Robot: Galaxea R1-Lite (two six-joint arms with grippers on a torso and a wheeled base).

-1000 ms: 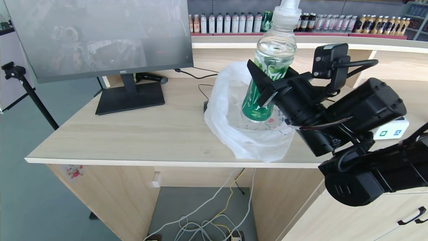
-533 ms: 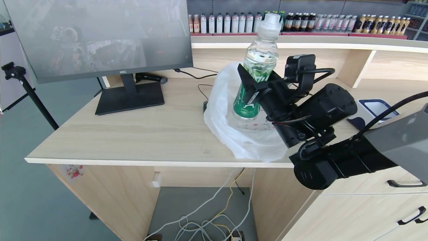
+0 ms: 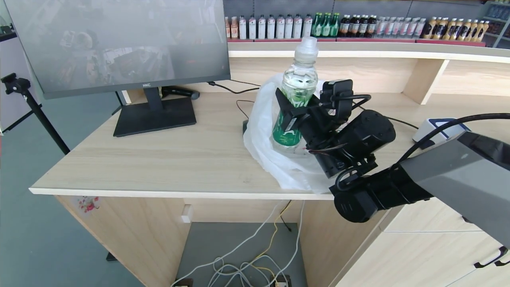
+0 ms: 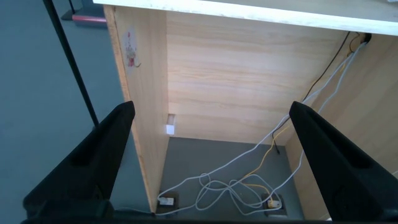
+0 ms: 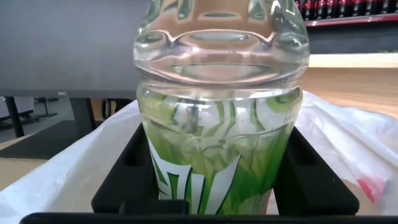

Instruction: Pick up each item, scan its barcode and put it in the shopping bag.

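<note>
— Start with what's closest. What are the left jaws doing?

— They hang low in front of the counter, spread wide with nothing between them. Past them I see its wooden side panel and a tangle of cables on the floor.

— And up on top?

— The right jaws are pinching the bottle around its green label. It stands nearly upright, white cap on top, with clear liquid showing above the label.

— Where is it compared with a second ago?

— Farther out and lower. Then its cap ran off the top of the head view; now the whole bottle shows, with its base down in the open mouth of the shopping bag. The right arm has stretched forward over the counter with it.

— Is the bottle standing on the bag's bottom?

— I can't tell; the plastic hides the base. The bag itself lies crumpled where it was, near the front edge.

— Anything else?

— With the arm moved on, a small white box shows at the right end. Left of the bag stands the dark monitor, unmoved. At the back, a shelf of drinks runs along the wall.
</note>
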